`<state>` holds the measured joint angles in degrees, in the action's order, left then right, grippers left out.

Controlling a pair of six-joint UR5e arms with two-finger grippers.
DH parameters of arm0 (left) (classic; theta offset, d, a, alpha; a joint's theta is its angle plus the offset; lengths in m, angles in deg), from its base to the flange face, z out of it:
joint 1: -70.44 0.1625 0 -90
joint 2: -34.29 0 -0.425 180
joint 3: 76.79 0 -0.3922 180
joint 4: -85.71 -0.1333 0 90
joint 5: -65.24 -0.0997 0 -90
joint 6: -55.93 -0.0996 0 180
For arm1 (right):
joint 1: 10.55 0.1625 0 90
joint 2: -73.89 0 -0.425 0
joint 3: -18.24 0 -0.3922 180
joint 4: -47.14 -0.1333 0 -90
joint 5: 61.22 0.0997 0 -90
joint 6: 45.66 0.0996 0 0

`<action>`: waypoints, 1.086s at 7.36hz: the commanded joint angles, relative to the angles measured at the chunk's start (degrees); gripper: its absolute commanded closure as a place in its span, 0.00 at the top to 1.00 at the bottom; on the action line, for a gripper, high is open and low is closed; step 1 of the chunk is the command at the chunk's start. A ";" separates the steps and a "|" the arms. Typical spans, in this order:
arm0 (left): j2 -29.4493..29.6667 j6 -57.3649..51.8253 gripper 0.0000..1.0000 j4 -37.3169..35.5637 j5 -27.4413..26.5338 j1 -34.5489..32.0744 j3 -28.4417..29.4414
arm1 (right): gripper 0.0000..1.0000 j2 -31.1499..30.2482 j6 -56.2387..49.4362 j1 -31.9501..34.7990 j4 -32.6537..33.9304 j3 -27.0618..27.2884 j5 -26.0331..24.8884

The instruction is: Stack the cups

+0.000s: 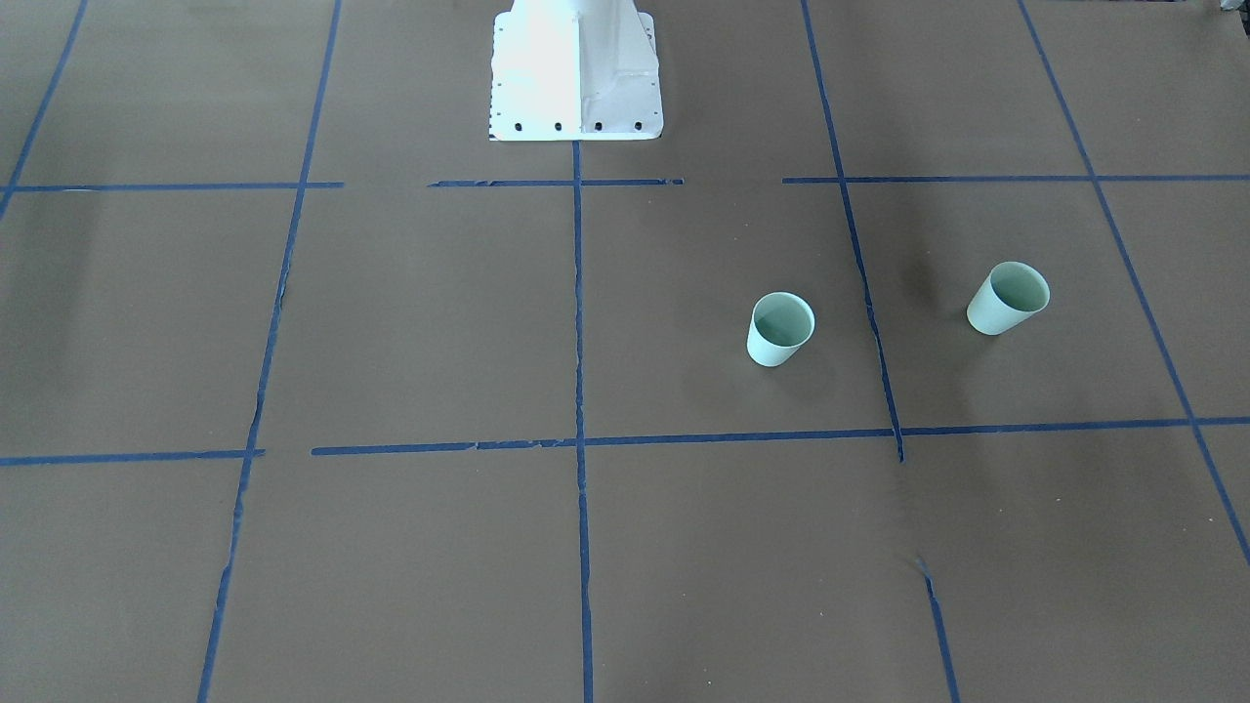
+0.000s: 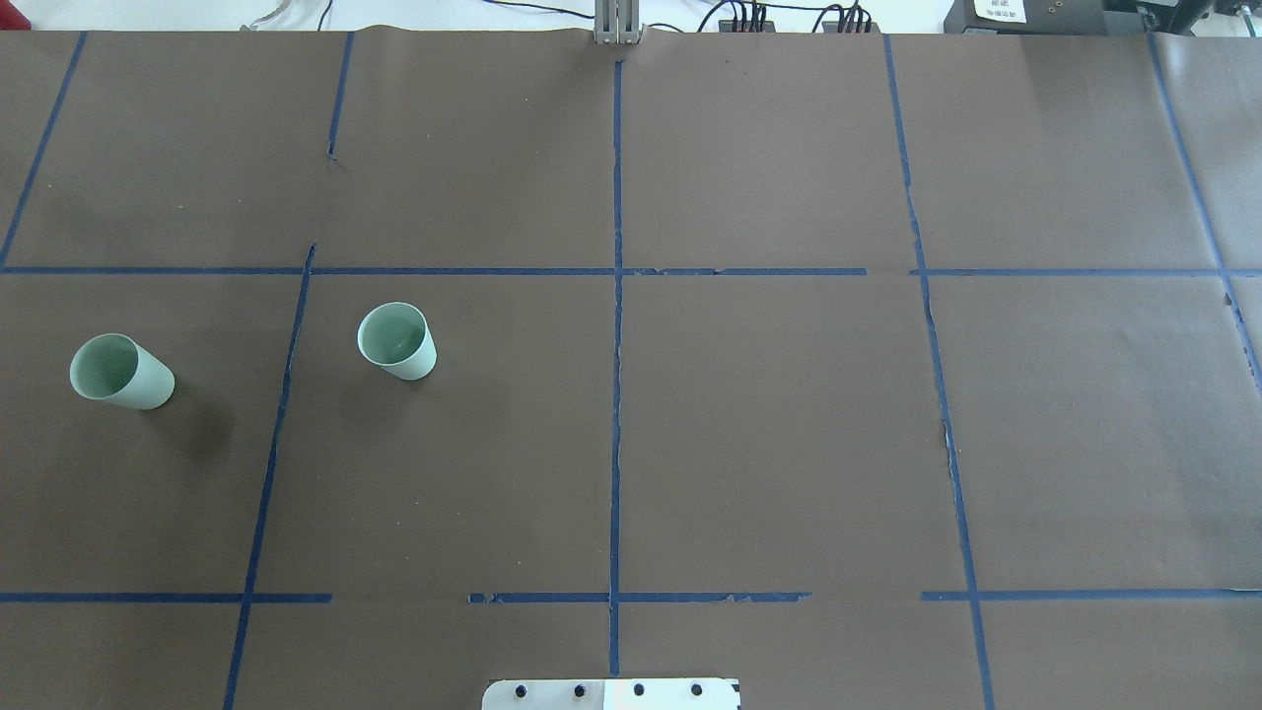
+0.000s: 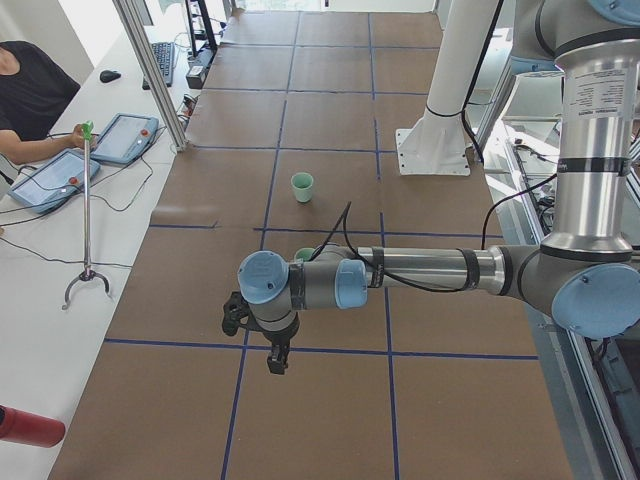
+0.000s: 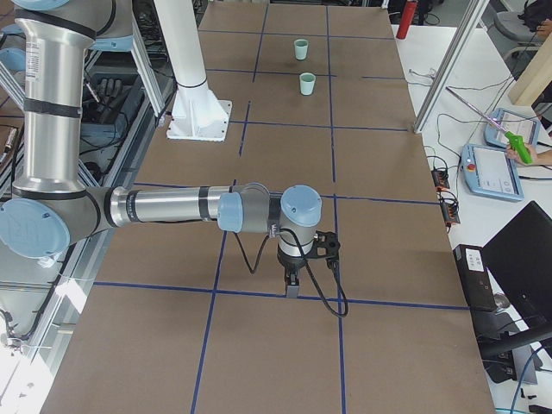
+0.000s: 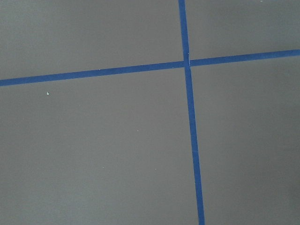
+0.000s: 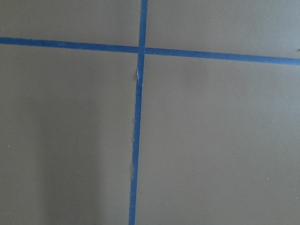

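**Hazards and setting at the outset of cup stacking.** Both arms stand clear of the work. The left arm [image 3: 420, 270] stretches over the left end of the table and the right arm [image 4: 172, 207] over the right end, and each wrist camera sees only bare paper and tape. Whether the left gripper [image 3: 278, 352] or the right gripper [image 4: 291, 283] is wide or narrow cannot be told from the side views. The two cups stand upright, mouths up, well apart in the left half of the table: the outer cup [image 2: 120, 371] near the left edge, the inner cup [image 2: 396, 340] nearer the centre line. Neither is held. The likeliest faults are judged as follows. The right arm faces a long reach across, so the work probably falls to the left arm. A light, tapered cup may tip or skid if one finger meets its wall before the other. A pinch on the thin rim may slip. A carried cup lowered off-centre may catch the other's rim and topple it rather than nest. The table [image 2: 789, 444] is covered with brown paper, ruled into rectangles by blue tape [image 2: 617, 394] that is ragged in places, a possible snag for a sliding cup. A white pedestal [image 1: 576, 68] stands on the near, robot side. Beyond the far edge an operator [image 3: 30, 95] sits at a bench with pendants [image 3: 128, 138].
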<state>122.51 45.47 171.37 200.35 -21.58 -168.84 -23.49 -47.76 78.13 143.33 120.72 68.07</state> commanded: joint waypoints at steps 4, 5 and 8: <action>0.64 0.26 1.00 0.38 -0.46 0.00 -1.81 | 1.00 0.00 0.00 0.00 0.04 0.00 0.00; 0.55 1.05 1.00 0.38 -0.63 0.00 -4.25 | 1.00 0.00 0.00 0.00 -0.04 0.00 0.00; -1.20 20.53 1.00 4.07 -4.15 8.15 -10.15 | 1.00 0.00 0.00 0.00 -0.04 0.00 0.00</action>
<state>122.32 59.35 174.45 196.79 -16.80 -176.38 -23.49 -47.76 78.13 143.29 120.72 68.06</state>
